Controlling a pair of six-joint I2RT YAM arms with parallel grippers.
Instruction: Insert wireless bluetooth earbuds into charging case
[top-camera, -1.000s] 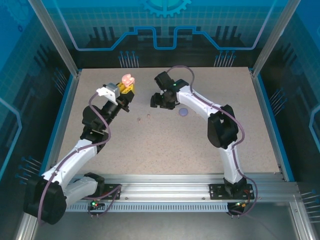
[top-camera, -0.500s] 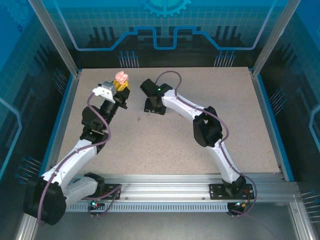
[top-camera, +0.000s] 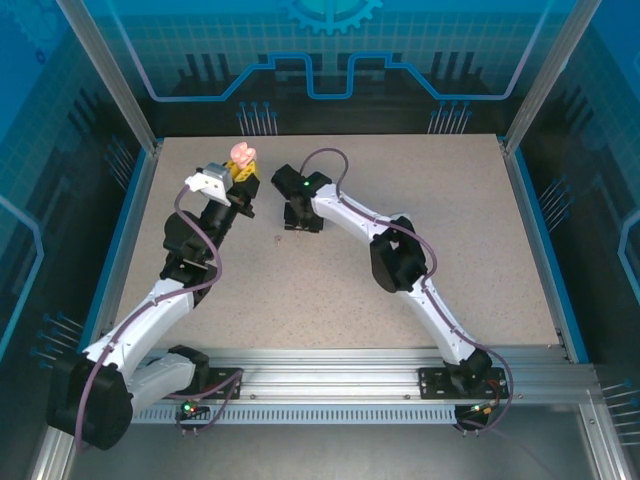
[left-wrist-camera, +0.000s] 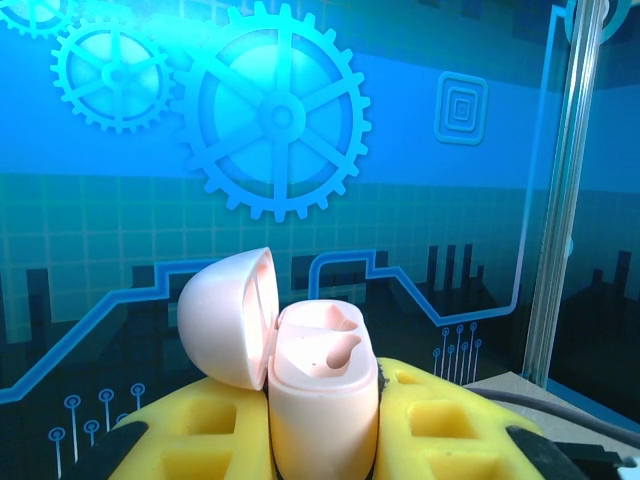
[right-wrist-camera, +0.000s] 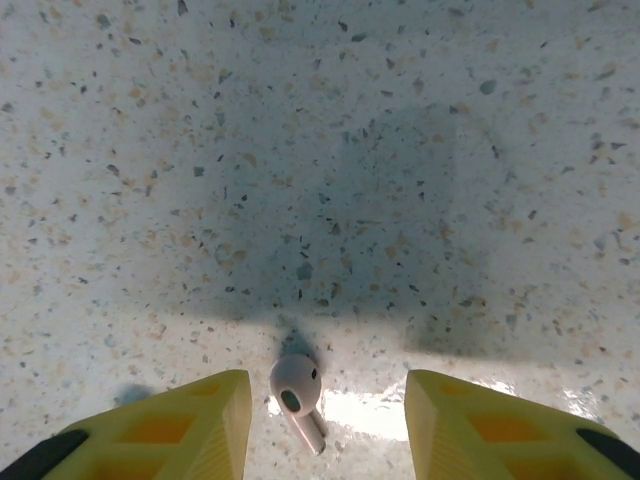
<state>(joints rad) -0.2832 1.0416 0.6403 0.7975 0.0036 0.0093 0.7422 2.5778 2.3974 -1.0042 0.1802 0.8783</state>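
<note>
Top camera is looking down on the table (top-camera: 330, 290) from above its near edge; right wrist is viewing that tabletop closely, left wrist facing beyond its far edge.

white left arm (top-camera: 150, 305) and right arm (top-camera: 345, 209), black joints (top-camera: 395, 265) and elbows, mauve cables (top-camera: 325, 151) looping alongside, small green lights (top-camera: 303, 183) on wrist and bases, chunky yellow fingers (right-wrist-camera: 170, 425) with square recesses

no text, label or number can be read.
</note>
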